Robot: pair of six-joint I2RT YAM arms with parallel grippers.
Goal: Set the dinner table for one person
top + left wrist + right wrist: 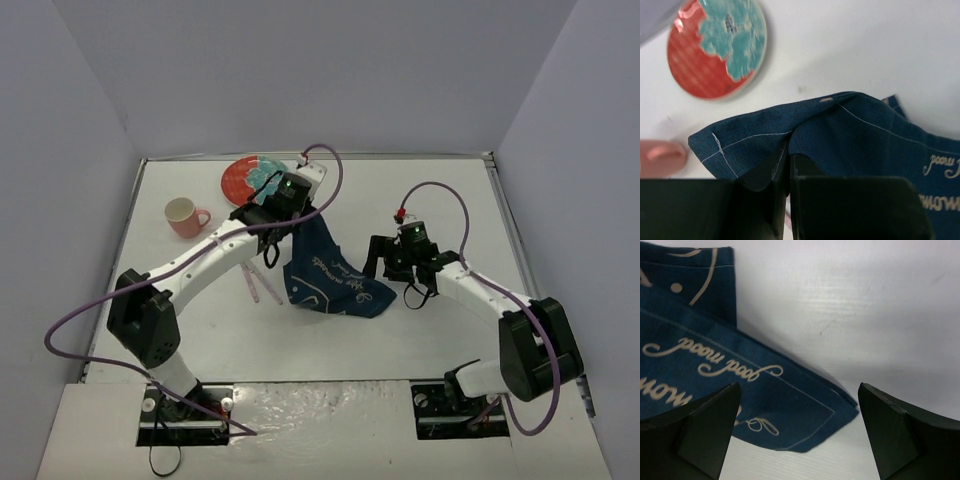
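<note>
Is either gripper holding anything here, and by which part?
Left gripper pinches the dark blue cloth placemat by its stitched edge; right gripper open, holding nothing.

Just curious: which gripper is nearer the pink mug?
Left. The left gripper, shut on the blue cloth, is a short way from the pink mug; the right gripper is beyond the cloth.

Pale lavender walls (300, 70) on three sides (matte, evenly lit).
</note>
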